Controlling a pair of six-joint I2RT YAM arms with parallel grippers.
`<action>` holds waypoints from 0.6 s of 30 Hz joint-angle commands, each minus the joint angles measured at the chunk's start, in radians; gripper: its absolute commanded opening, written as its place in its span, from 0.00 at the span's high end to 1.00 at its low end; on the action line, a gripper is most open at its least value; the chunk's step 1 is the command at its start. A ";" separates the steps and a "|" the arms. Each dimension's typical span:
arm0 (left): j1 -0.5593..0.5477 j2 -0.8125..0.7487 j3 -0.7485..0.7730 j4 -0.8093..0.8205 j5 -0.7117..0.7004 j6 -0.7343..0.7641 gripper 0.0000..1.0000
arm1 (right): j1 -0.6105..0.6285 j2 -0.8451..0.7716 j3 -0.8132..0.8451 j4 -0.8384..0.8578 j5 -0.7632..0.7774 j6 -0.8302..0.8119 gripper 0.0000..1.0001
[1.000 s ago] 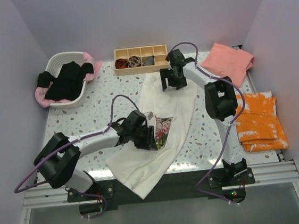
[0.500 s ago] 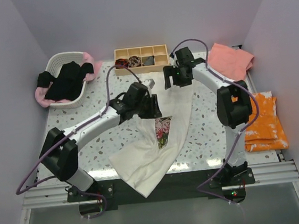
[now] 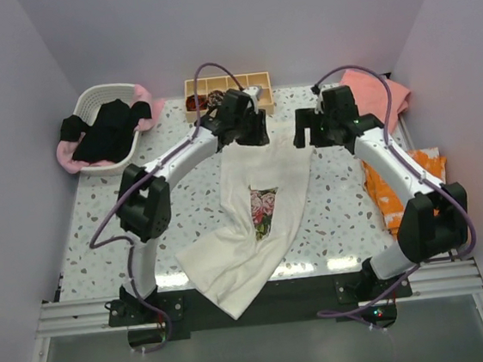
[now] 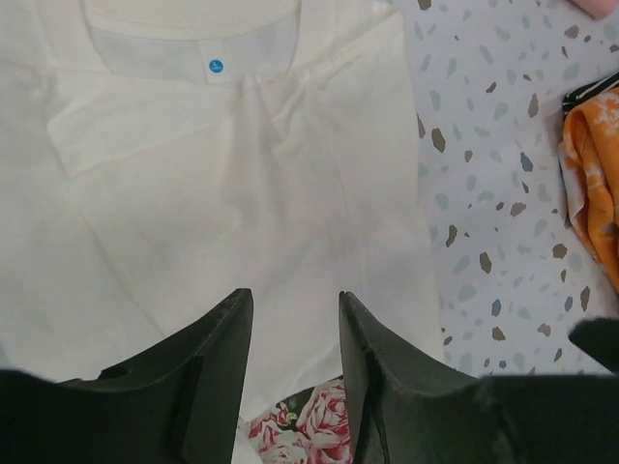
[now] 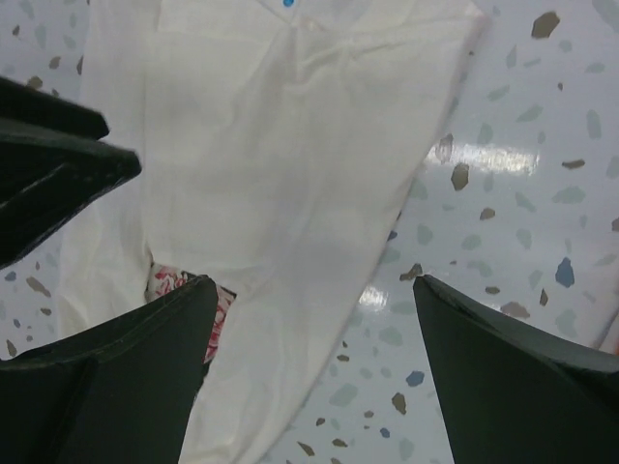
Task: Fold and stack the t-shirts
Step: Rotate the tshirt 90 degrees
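Lying at the far left of the speckled table (image 3: 108, 229), a white basket (image 3: 122, 166) holds a black t-shirt (image 3: 102, 131) draped over a light pink t-shirt (image 3: 66, 156). To its right, at the back edge, sits a wooden tray (image 3: 266, 101) with compartments. The left gripper (image 3: 252, 135) hangs just in front of the tray, above the collar end of the cream t-shirt (image 3: 261, 166). In the wrist view its fingers (image 4: 227, 338) stand partly apart with nothing between them, only cloth below. The cream t-shirt lies in the middle of the table, collar towards the back, its rose print (image 3: 263, 209) facing up and its lower end hanging over the near edge. The right gripper (image 3: 304, 131) hovers beside the shirt's far right corner, its fingers (image 5: 164, 329) spread wide and empty. Further right, a salmon-pink t-shirt (image 3: 375, 93) lies folded at the back corner. An orange t-shirt (image 3: 379, 194) lies along the right edge, partly hidden by the right arm.
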 commanded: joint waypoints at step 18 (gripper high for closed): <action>0.103 0.363 0.128 0.122 0.177 0.086 0.56 | 0.184 -0.185 -0.412 0.093 -0.406 0.191 0.12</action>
